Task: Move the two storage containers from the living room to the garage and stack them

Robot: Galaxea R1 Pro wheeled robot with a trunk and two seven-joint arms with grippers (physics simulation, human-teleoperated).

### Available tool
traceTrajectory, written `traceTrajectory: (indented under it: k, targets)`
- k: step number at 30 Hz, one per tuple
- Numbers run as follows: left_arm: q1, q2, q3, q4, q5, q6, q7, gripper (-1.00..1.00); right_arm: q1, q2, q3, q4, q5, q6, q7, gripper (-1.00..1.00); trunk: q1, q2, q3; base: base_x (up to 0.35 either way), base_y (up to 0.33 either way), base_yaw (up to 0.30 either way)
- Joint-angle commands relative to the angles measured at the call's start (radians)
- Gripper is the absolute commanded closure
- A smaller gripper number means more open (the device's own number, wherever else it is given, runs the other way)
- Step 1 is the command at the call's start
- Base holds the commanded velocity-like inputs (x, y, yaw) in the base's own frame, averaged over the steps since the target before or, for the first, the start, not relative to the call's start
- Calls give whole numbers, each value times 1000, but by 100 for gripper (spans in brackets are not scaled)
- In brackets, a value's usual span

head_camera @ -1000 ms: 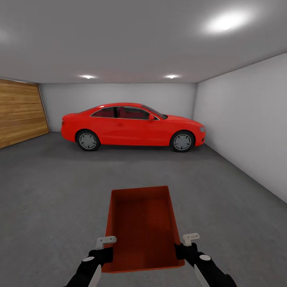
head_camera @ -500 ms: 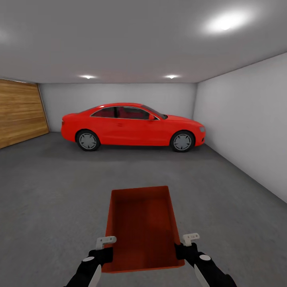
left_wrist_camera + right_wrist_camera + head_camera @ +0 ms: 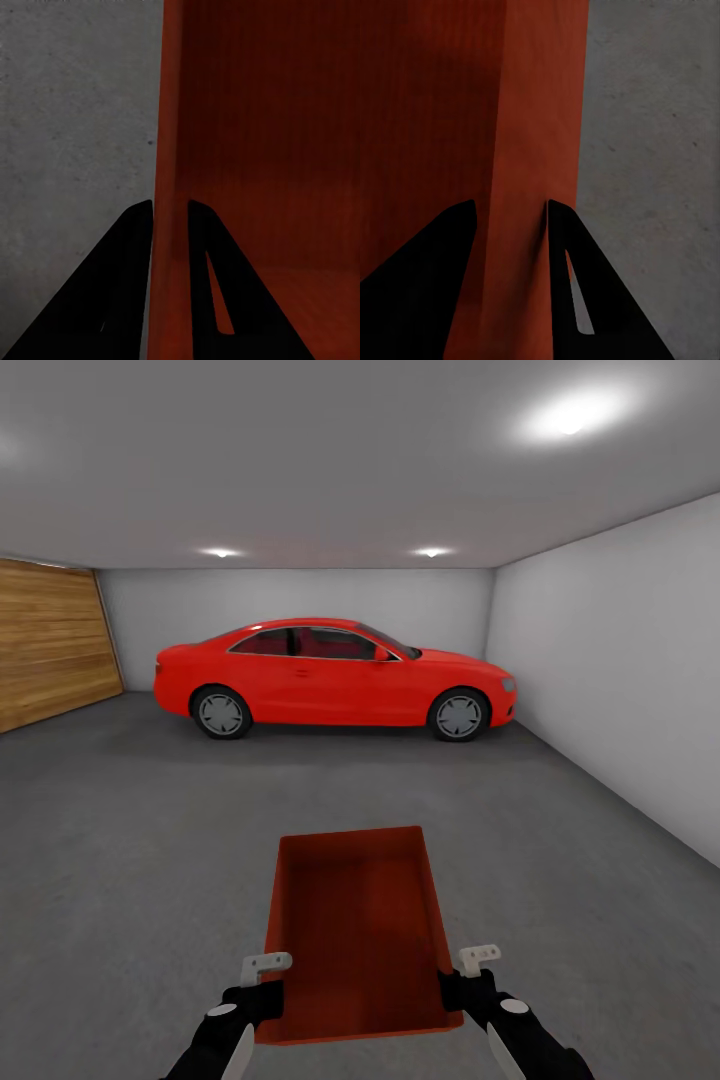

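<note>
- In the garage, at the far left, a wood-plank door (image 3: 45, 645) closes the left side, meeting the grey concrete floor (image 3: 130, 830).
- Near the bottom edge of the head view, the left gripper (image 3: 268, 963) is clenched on the left wall of an orange-red container (image 3: 355, 930); in the left wrist view its two dark fingers (image 3: 124, 277) sit one on each side of that thin wall.
- The container is open-topped and held between both arms, over the floor and in front of the robot. Whether one bin or two nested ones, I cannot tell.
- The right gripper (image 3: 478, 958) grasps the container's right wall, its fingers (image 3: 585, 285) straddling the wall in the right wrist view.
- Well beyond the container, a red car (image 3: 335, 678) is parked side-on along the back wall.
- A plain white wall (image 3: 620, 680) runs down the right.
</note>
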Motion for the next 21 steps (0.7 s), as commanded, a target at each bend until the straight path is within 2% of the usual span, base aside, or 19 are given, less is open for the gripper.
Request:
traceTrajectory:
  k: [1, 6, 14, 21]
  targets:
    - [1, 17, -3, -3, -43, -39, 38, 100, -1, -1, -5, 1, -36, 4, 57, 100, 0, -1, 0, 0, 1, 0]
    - [1, 17, -3, -3, -43, -39, 38, 100, -1, -1, -5, 2, -36, 4, 57, 100, 0, -1, 0, 69, 0, 0]
    - [1, 17, -2, -3, -43, -39, 38, 100, -1, -1, -5, 2, -36, 4, 57, 100, 0, -1, 0, 278, 0, 0]
    - [1, 17, -2, -3, -43, -39, 38, 100, -1, -1, -5, 1, -36, 4, 57, 100, 0, -1, 0, 38, 0, 0]
